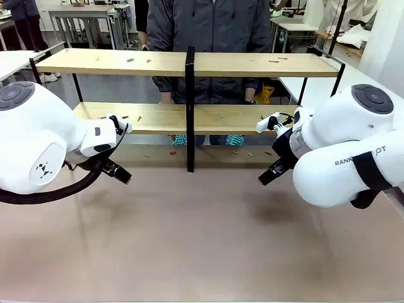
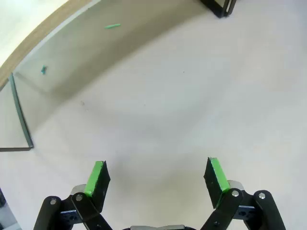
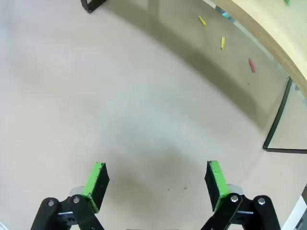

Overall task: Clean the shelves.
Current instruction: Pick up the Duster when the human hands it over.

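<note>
The shelves (image 1: 189, 63) stand across the far side of the table: two light-wood boards in a thin black frame with a central black post (image 1: 190, 107). Small coloured scraps (image 1: 129, 60) lie scattered on both boards and on the table under the lower one. My left gripper (image 1: 118, 171) hovers low over the table in front of the shelves' left half; its jaws stand open and empty (image 2: 156, 179). My right gripper (image 1: 267, 175) mirrors it on the right, also open with nothing between its pads (image 3: 154, 181).
A person in a dark jacket (image 1: 208, 25) stands behind the shelves. Yellow and red scraps (image 3: 222, 42) lie beneath the lower board. The beige tabletop (image 1: 202, 240) stretches toward me. White tables (image 1: 12, 60) flank both sides.
</note>
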